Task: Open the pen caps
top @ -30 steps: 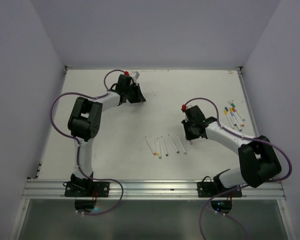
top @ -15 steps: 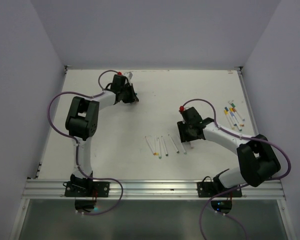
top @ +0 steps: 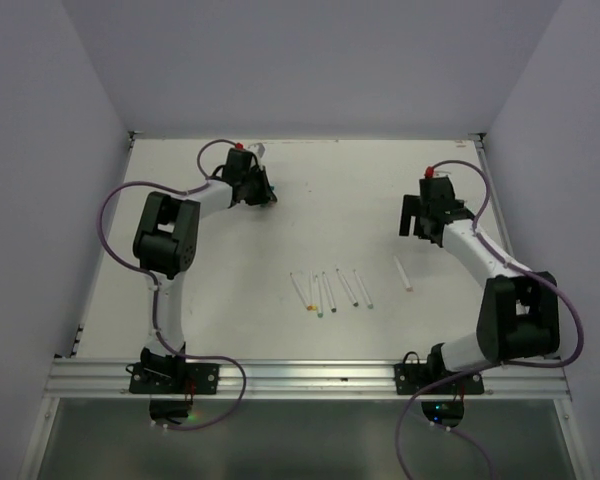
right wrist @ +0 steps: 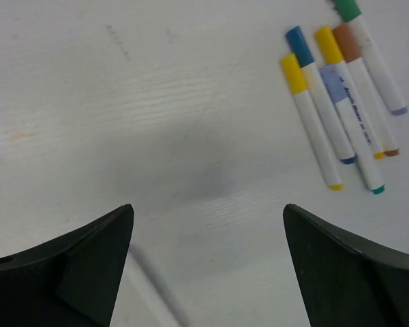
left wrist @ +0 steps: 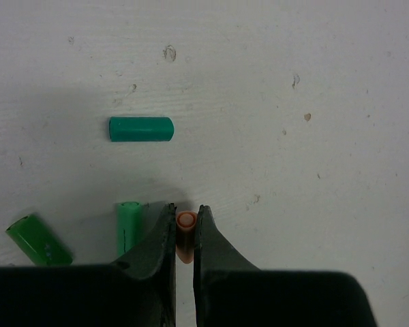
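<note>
My left gripper (left wrist: 185, 219) is shut on a small orange pen cap (left wrist: 186, 235), held just above the table toward the back, a little left (top: 263, 193) of the middle. Three green caps lie near it: a dark one (left wrist: 141, 129), a light one (left wrist: 128, 225) beside the left finger and another (left wrist: 37, 240) at the left edge. My right gripper (right wrist: 208, 208) stands open and empty over bare table (top: 417, 222). Several capped pens (right wrist: 341, 102) lie ahead of it to the right, with yellow (right wrist: 293, 73), blue (right wrist: 300, 44), brown (right wrist: 346, 42) and green caps. A row of uncapped white pens (top: 330, 290) lies mid-table, with one more pen (top: 403, 272) to its right.
White walls close the table (top: 310, 200) on the left, back and right. A metal rail (top: 310, 378) runs along the near edge with both arm bases on it. Purple cables loop off each arm. A blurred white pen (right wrist: 157, 293) shows under the right gripper.
The right gripper has opened, left a white pen on the table right of the row, and swung back and right toward the capped pens. The left gripper stays shut on the orange cap.
</note>
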Tool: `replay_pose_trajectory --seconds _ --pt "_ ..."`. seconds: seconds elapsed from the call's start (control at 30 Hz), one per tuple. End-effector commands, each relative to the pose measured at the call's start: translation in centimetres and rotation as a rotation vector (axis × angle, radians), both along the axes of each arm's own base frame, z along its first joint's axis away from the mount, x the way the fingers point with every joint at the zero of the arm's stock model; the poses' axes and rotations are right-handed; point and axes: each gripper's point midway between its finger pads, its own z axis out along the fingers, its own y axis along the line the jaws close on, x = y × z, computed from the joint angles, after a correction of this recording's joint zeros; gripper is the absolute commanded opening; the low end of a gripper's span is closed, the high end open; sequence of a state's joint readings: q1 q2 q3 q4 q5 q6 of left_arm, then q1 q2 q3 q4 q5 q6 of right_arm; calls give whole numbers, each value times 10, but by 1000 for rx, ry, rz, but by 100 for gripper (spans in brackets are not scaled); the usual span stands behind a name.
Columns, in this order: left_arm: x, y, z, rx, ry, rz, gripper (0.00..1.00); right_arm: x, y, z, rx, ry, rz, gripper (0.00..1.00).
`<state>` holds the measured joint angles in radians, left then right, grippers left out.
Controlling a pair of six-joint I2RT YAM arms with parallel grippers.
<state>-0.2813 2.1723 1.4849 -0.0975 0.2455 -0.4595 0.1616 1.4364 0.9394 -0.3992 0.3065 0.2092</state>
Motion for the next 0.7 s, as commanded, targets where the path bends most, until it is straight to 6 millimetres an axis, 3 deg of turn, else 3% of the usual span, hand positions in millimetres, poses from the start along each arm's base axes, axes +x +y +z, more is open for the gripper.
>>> replay_pose_trajectory --seconds 0.0,0.17,0.33,0.5,0.67 --pt "7 7 -6 18 3 10 7 24 -44 -7 -127 24 -40 94" --pt "8 10 -7 21 1 9 25 32 -77 -39 -113 99 -101 91" --pt "10 12 -2 22 -15 6 37 37 -93 -49 -105 99 -142 88" --pt "11 16 -4 32 -13 16 49 36 -87 -46 -68 94 -119 83" --pt "10 13 4 10 -28 13 59 12 -62 -52 -127 178 -34 79"
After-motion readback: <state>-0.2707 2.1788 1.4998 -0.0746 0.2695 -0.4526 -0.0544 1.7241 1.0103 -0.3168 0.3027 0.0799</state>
